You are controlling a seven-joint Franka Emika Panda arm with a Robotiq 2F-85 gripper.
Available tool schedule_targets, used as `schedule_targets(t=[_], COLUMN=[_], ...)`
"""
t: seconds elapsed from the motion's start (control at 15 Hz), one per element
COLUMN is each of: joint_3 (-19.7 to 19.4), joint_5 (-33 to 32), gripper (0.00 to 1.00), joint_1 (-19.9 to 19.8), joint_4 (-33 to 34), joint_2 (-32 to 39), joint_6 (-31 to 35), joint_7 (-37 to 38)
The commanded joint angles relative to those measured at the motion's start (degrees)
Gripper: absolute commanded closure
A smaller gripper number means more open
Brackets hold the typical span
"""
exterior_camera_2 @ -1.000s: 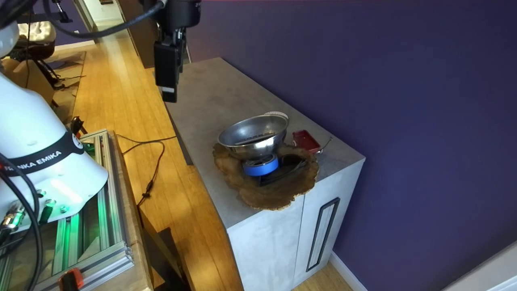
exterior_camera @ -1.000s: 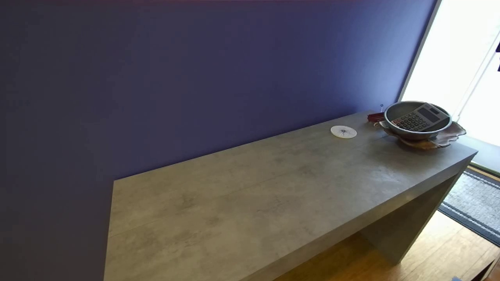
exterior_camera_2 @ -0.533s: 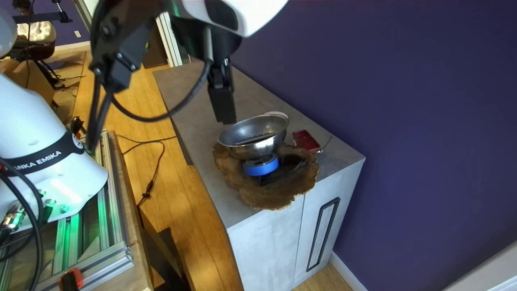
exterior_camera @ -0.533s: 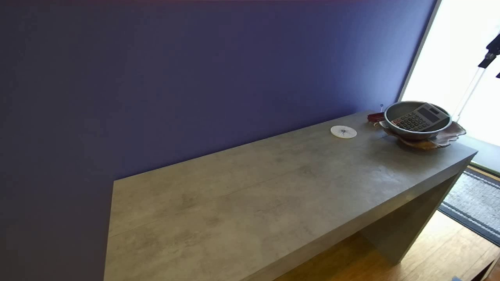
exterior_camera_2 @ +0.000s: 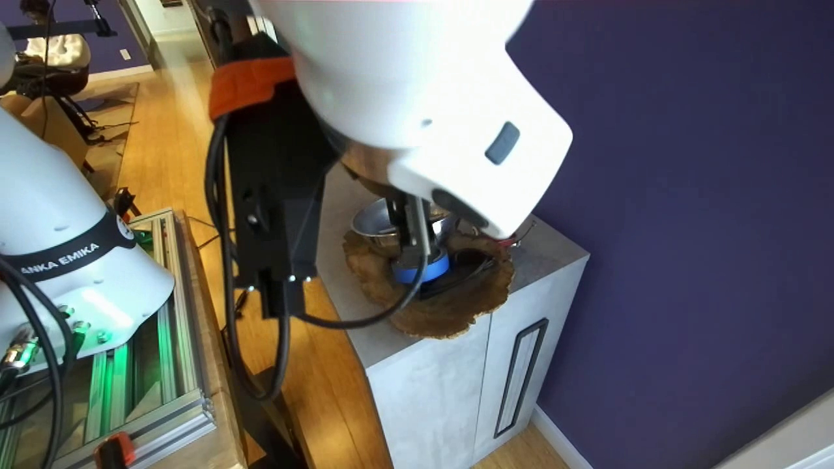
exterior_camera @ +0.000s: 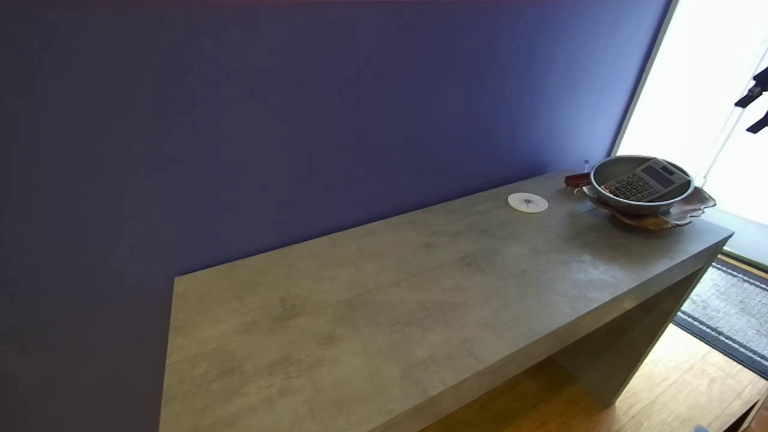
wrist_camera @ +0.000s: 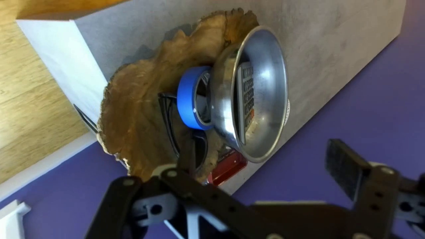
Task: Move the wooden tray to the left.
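Note:
The wooden tray (wrist_camera: 132,116) is a shallow brown dish with a ragged edge, at the near end of the grey table in an exterior view (exterior_camera_2: 456,319); a part shows under the bowl in an exterior view (exterior_camera: 690,210). On it are the silver metal bowl (wrist_camera: 267,79), tilted in the wrist view with a calculator (wrist_camera: 245,99) inside, a blue tape roll (wrist_camera: 186,99) and a black looped item (wrist_camera: 169,119). My gripper (wrist_camera: 265,161) is open and empty, clear of the tray. It shows at the right edge of an exterior view (exterior_camera: 748,116); my arm partly hides the bowl in an exterior view (exterior_camera_2: 371,218).
A red dish (wrist_camera: 229,167) sits beside the tray on the wall side. A flat white disc (exterior_camera: 528,203) lies on the grey table (exterior_camera: 372,312) past the bowl. A purple wall (exterior_camera: 360,120) runs along the table's back edge.
My arm has swung across an exterior view from the upper left towards the tray and now covers part of the bowl. The gripper has come into view at an exterior view's right edge. The objects have not moved.

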Motion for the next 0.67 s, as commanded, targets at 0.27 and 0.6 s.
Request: schedule_targets(t=[0.27, 0.6], joint_3=[21.3, 28.8], joint_5=[0.0, -1.5], gripper=[0.00, 0.00], joint_1=[-17.0, -22.3], joint_4=[15.5, 16.1], joint_2=[23.3, 24.4], joint_6=[-2.2, 1.9], joint_7=[-5.6, -2.9])
